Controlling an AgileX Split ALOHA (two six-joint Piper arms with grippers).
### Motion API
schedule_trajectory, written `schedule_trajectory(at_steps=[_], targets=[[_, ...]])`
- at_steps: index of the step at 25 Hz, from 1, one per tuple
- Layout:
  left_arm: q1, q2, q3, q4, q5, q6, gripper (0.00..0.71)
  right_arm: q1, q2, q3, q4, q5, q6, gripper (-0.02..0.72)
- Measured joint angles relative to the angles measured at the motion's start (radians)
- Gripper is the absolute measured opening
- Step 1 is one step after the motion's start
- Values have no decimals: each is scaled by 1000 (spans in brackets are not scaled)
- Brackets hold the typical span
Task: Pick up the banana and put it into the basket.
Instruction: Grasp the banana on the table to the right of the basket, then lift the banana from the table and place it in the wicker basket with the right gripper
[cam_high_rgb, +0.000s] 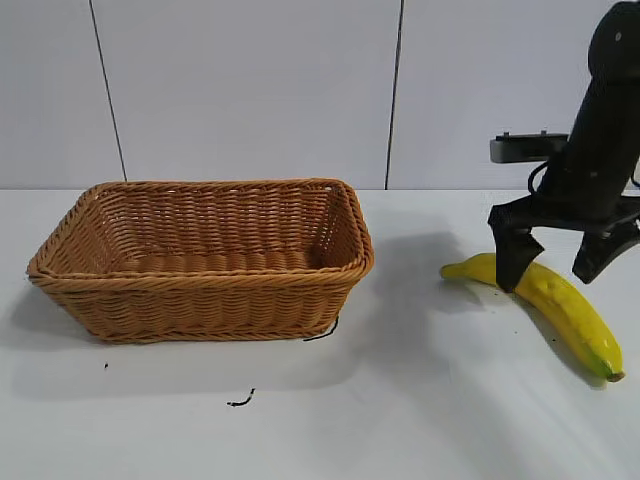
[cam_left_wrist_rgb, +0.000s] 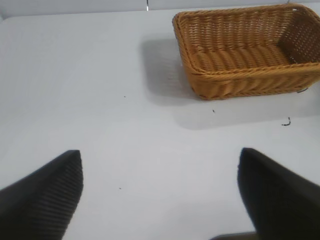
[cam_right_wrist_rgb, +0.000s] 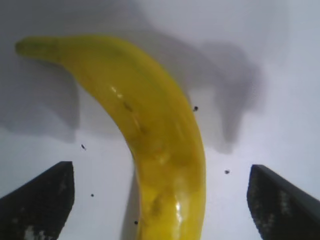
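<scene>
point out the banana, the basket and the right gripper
banana (cam_high_rgb: 560, 300): exterior view, middle of its yellow body.
basket (cam_high_rgb: 200, 300): exterior view, woven front wall.
right gripper (cam_high_rgb: 560, 262): exterior view, midway between its open fingertips, straddling the banana.

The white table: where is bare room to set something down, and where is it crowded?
The white table is bare in front of the tan woven wicker basket, apart from small dark specks, and between the basket and the curved yellow banana. The left gripper, open, hangs over bare table. It is crowded at the banana, where the open right gripper straddles it.
</scene>
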Motion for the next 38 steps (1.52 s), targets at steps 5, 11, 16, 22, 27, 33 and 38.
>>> schedule_trajectory(at_steps=[5,11,16,22,27,33,38], targets=[[0,0,0,0,0,0,635,0,27,0,0,-8,2,635],[0,0,0,0,0,0,635,0,32,0,1,-16,6,538],[0,0,0,0,0,0,635,0,34,0,0,-12,10,297],[0,0,0,0,0,0,635,0,31,0,-15,-9,14,293],[0,0,0,0,0,0,635,1,-20,0,-25,21,14,293],[0,0,0,0,0,0,635,1,-179,-1,-22,87,14,293],[0,0,0,0,0,0,635,1,-283,-61,-22,168,14,293]])
